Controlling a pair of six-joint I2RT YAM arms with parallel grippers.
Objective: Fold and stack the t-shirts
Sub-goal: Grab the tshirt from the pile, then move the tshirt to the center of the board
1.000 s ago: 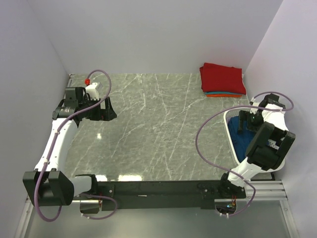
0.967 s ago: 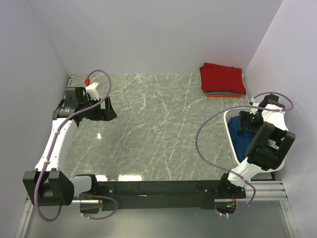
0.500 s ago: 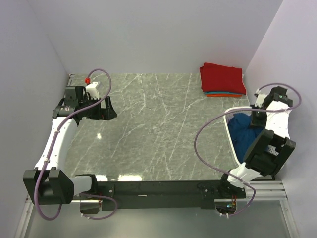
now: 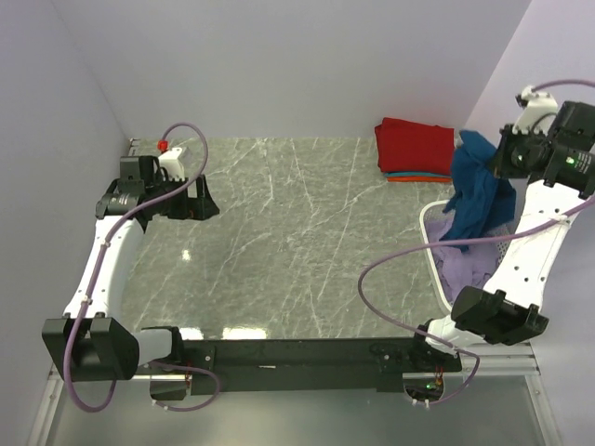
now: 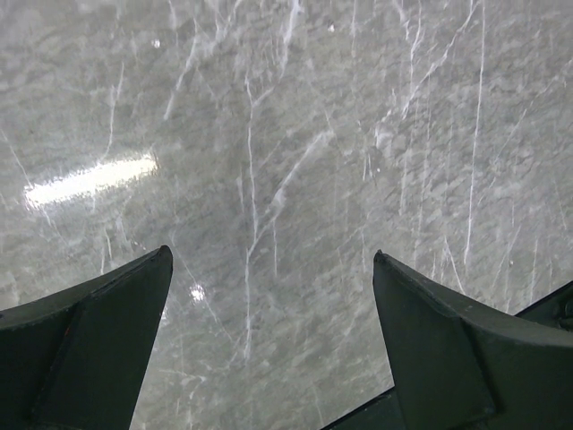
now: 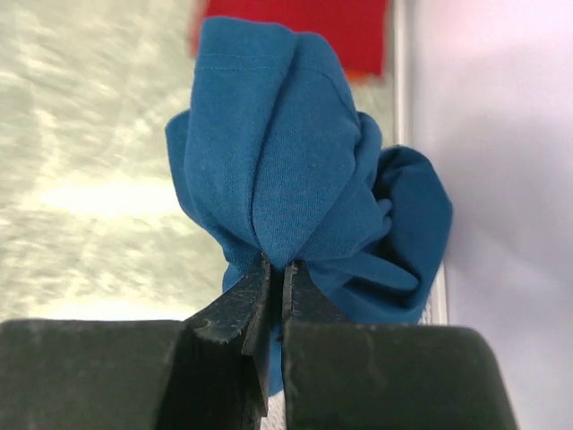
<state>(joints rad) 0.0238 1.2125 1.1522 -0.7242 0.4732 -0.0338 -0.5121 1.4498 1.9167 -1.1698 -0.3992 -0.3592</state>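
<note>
a: where is the shirt?
b: the table (image 4: 279, 242) spreads to my left. the blue t-shirt (image 4: 476, 190) hangs long-axis down over the basket (image 4: 429, 232), pinched tight in my right gripper (image 4: 507, 153).
a: and the other arm?
b: my left gripper (image 4: 198, 200) gapes with nothing in it, well apart. the shirt is bunched, so i can't find its hem or sleeves.

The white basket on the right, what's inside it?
A purple garment lies inside the white basket. The blue t-shirt hangs above it, clamped in the jaws of the right gripper. Anything beneath the purple garment is covered.
</note>
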